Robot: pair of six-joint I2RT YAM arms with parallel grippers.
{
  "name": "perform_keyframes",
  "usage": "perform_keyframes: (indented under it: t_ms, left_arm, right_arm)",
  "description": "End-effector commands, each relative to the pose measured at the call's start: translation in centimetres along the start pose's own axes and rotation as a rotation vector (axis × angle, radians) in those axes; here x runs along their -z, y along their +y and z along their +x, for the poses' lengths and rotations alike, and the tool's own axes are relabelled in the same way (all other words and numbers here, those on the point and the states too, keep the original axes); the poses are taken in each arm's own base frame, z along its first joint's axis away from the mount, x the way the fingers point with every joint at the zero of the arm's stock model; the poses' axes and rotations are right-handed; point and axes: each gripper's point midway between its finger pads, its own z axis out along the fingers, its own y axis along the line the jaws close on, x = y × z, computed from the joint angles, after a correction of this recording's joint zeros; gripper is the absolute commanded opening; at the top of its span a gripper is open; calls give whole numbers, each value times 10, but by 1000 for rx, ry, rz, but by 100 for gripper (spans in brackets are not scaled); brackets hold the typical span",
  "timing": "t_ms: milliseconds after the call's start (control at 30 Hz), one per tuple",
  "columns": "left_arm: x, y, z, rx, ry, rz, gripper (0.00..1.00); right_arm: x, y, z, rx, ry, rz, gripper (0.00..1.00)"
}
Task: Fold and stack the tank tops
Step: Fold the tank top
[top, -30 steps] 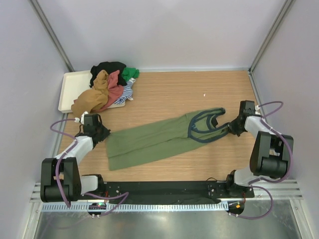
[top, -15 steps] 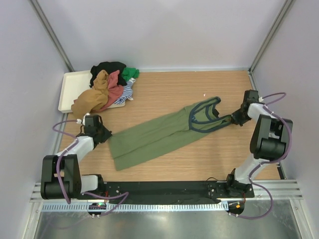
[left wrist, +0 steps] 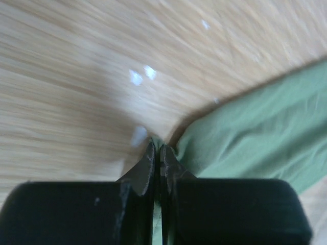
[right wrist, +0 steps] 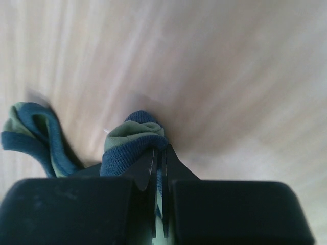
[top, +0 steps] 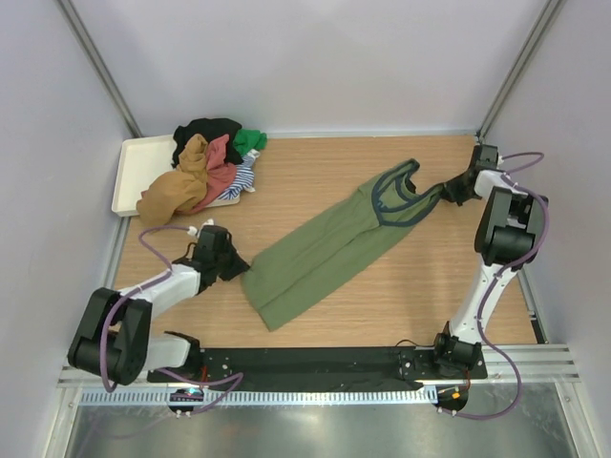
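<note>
Tank top point(top: 320, 253) ends between closed fingers point(left wrist: 147, 169)

One tank top point(top: 325, 253) lies on the table point(top: 315, 172), others point(top: 200, 167) on tray point(top: 128, 177) behind-left.

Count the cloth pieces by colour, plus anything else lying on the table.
olive top: 1
black piece: 1
mustard piece: 1
red piece: 1
bright green piece: 1
striped piece: 1
tray: 1
Total: 7 (the heap may hide more)
</note>
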Motion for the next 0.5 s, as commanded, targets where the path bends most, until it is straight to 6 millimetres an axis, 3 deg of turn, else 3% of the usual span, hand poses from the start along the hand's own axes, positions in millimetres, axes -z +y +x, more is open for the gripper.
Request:
perform_keyframes:
  t_ms: [0, 233, 467]
  left_arm:
    - [6, -15, 31, -40, 59, 25, 0]
    - [27, -21, 114, -210, 185, 11, 0]
    - [53, -42, 189, -300, 292, 63, 0]
  right_arm:
    - [-15, 37, -17, -20, -9, -127, 1]
    - [-52, 71, -10, -49, 46, -220, 2]
    - [-68, 136, 33, -24, 119, -346, 1]
